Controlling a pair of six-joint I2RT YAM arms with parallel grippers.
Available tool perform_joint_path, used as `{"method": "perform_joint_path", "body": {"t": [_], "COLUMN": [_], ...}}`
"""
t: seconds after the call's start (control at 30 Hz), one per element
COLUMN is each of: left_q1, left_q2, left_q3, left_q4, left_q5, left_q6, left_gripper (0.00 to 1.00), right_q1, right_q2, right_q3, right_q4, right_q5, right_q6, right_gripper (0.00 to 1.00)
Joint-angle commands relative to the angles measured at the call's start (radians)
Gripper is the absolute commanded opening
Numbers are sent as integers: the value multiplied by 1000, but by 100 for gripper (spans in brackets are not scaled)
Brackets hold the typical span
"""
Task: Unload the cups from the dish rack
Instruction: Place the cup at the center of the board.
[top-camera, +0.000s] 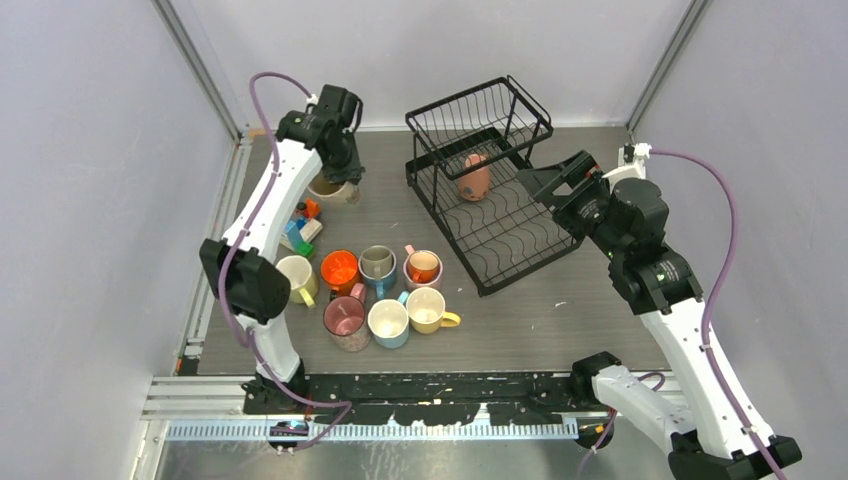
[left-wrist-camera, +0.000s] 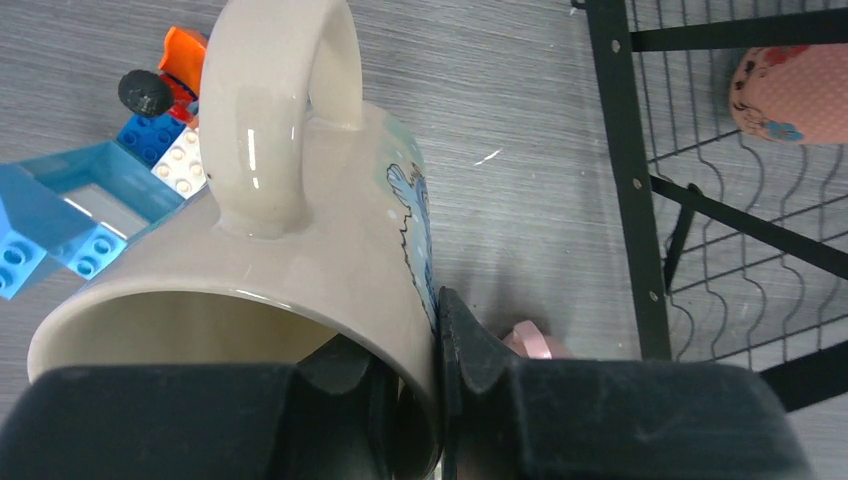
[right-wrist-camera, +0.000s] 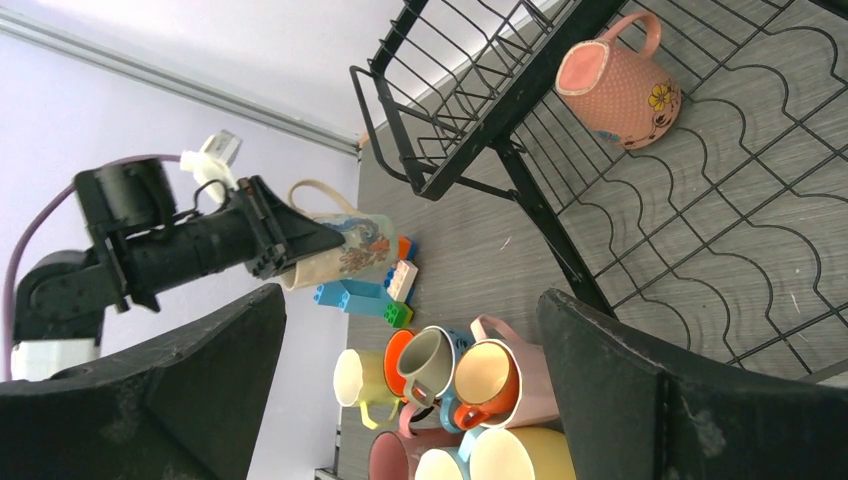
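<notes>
Mug set-down: left fingers (left-wrist-camera: 470, 350) pinch beige mug (left-wrist-camera: 300, 250) rim, one inside, one outside. Bench (left-wrist-camera: 520, 120) contact unclear; lower straight, clear of toy blocks (left-wrist-camera: 90, 220) beyond fingers, then release. Right fingers (right-wrist-camera: 640, 400) wide open, empty; pink mug (right-wrist-camera: 615, 90) ahead on dish rack (right-wrist-camera: 540, 210).

Pale lilac-grey walls (top-camera: 80, 180) enclose a grey wood-grain tabletop (top-camera: 540, 320), with aluminium posts (top-camera: 200, 65) at the frame's upper corners and a slotted rail (top-camera: 430, 431) along the bottom.

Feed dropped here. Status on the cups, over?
Left fingers shut on beige mug. Right fingers open. One pink mug in dish rack. Toy bricks beside beige mug.
</notes>
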Motion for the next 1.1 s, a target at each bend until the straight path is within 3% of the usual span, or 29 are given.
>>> {"method": "perform_joint_path", "body": {"t": [0.0,0.33,1.07], "left_q1": [8,32,33], "left_q2": [40,155,188], "left_q3": [92,81,-169], "left_q4": [-4,-47,45], "left_q5": [-49,-15,56], "left_q6": [51,88,75], "left_gripper": [0,0,0], "right_q1": [-1,-1,-1], "right_q2": [-26,-23,-4], "right_q3": [-2,-33,-99], "right_q4": [-1,-14,14], "right_q5": [14,18,4], "right_q6": [-28,-38,-23], "right_gripper": [100,100,100]}}
